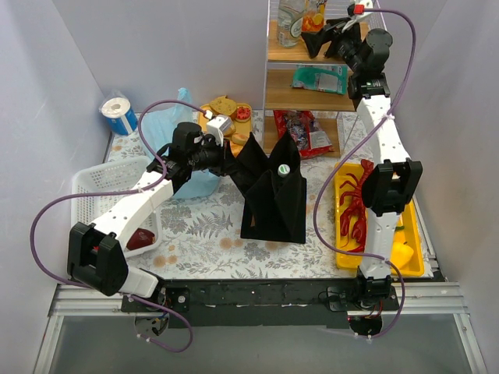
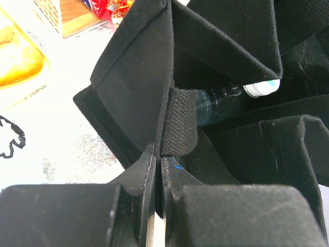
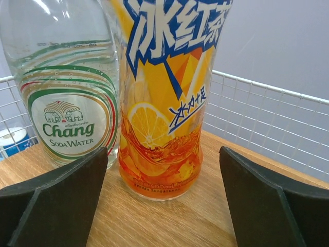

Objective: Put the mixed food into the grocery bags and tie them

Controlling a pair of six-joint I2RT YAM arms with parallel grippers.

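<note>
Bearing "Chang Soda Water", a clear bottle (image 3: 67, 87) stands beside the orange bottle (image 3: 164, 103).

The clear bottle (image 3: 67, 98) on the wooden shelf (image 3: 180, 221) is showing a round label reading "Chang SODA WATER" under two elephants. Just beside it, the orange tea bottle (image 3: 164, 103) is carrying large white Chinese characters, 冰红茶. Its small bottom print is staying illegible.
</note>
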